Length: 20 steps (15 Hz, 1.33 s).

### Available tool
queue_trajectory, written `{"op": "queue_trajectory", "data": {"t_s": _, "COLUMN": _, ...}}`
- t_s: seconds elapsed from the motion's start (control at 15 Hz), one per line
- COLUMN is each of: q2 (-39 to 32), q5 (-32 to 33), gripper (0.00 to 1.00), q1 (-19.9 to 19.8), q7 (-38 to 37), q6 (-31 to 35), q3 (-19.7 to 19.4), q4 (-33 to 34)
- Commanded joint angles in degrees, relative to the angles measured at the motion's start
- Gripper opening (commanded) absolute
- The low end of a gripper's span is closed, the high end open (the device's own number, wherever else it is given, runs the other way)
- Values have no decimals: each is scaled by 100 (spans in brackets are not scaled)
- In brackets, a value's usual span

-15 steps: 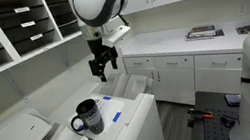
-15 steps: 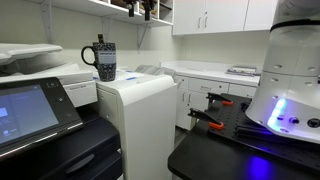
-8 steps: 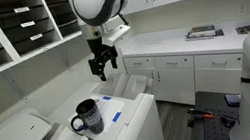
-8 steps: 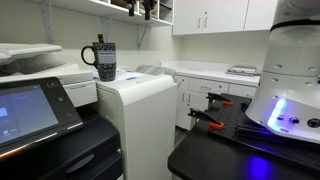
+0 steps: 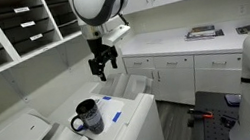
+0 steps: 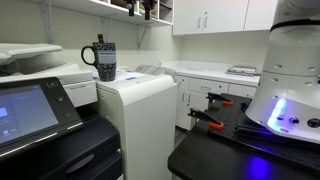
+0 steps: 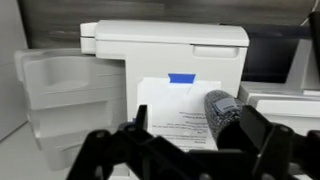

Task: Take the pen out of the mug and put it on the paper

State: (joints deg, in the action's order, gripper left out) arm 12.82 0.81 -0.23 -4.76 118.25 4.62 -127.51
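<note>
Our jaws hang spread and empty well above the worktop. The mug stands below, slightly left, by the paper; the pen stands upright in it, so we should come straight down.

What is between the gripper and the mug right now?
Only open air: in an exterior view the gripper hangs above and apart from the mug, with nothing in the stretch. The paper lies beside the mug.
</note>
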Motion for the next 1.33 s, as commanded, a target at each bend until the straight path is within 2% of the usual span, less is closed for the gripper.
{"op": "queue_trajectory", "data": {"t_s": 0.0, "q2": -3, "q5": 18, "gripper": 100, "q1": 74, "q7": -15, "q6": -18, "q3": -67, "q4": 13}}
{"op": "queue_trajectory", "data": {"t_s": 0.2, "q2": -34, "q5": 83, "gripper": 100, "q1": 82, "q7": -23, "q6": 0, "q3": -41, "q4": 39}}
{"op": "queue_trajectory", "data": {"t_s": 0.47, "q2": -422, "q5": 81, "gripper": 100, "q1": 302, "q7": 105, "q6": 81, "q3": 106, "q4": 338}}
{"op": "queue_trajectory", "data": {"t_s": 0.73, "q2": -1080, "q5": 170, "gripper": 100, "q1": 552, "q7": 129, "q6": 103, "q3": 283, "q4": 849}}
{"op": "queue_trajectory", "data": {"t_s": 1.2, "q2": -2362, "q5": 866, "gripper": 100, "q1": 792, "q7": 331, "q6": -41, "q3": 328, "q4": 1850}}
{"op": "queue_trajectory", "data": {"t_s": 1.27, "q2": -2476, "q5": 889, "gripper": 87, "q1": 818, "q7": 406, "q6": -36, "q3": 337, "q4": 1957}}
